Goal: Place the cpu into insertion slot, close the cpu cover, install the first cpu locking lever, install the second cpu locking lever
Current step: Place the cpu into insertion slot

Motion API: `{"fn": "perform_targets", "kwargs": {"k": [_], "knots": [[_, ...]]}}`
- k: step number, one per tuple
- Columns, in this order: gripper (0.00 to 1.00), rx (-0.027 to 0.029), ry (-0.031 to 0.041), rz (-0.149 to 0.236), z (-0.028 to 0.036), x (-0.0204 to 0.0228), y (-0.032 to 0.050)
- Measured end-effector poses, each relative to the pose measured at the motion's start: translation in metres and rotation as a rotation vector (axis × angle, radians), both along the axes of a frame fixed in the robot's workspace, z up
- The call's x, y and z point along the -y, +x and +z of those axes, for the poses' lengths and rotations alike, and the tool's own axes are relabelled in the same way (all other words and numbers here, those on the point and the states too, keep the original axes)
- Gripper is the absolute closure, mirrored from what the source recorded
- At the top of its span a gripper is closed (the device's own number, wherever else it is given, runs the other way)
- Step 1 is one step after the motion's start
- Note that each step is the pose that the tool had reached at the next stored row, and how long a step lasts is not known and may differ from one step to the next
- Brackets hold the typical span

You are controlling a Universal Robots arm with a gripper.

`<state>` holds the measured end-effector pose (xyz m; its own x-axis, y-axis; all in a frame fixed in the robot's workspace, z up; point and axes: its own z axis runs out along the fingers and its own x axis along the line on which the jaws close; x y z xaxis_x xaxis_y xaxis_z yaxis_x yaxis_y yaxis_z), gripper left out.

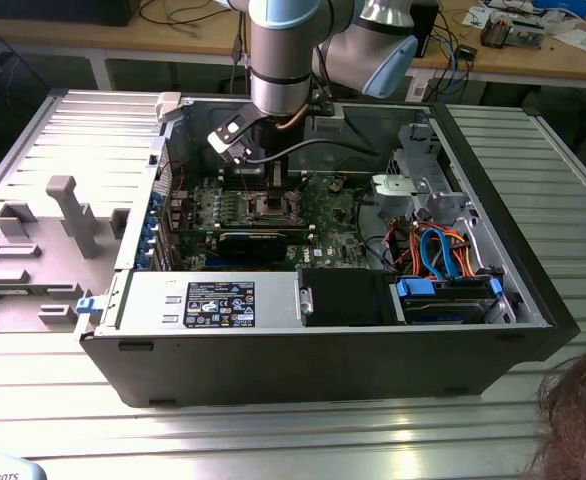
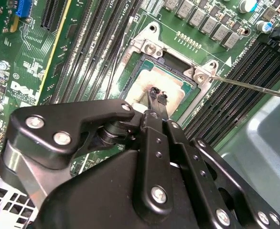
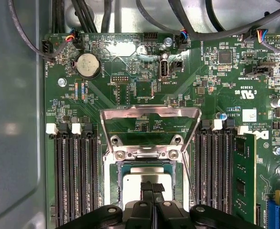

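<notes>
Cpu [image 3: 133,183] sits in slot [image 3: 112,183]; placing looks done. Hand [image 3: 152,183] clenched, empty, tips at cpu top. Cover [image 3: 149,113] lies open beyond slot; lever [image 2: 254,87] stands free. Cover and both levers not yet done.

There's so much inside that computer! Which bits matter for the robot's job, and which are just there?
Part of the job:
cpu
insertion slot
cpu cover, open
gripper

Just there:
memory slots
round battery
orange and blue cables
</notes>
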<state>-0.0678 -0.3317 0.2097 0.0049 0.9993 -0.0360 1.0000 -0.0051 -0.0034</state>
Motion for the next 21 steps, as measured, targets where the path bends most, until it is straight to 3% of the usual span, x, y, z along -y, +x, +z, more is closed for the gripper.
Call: {"fn": "perform_targets", "kwargs": {"k": [17,21], "knots": [[0.89,-0.0001,-0.0028,0.000,-0.0031,0.0001,0.0026],[0.89,0.0000,-0.0026,0.000,0.0008,0.0001,0.0034]]}}
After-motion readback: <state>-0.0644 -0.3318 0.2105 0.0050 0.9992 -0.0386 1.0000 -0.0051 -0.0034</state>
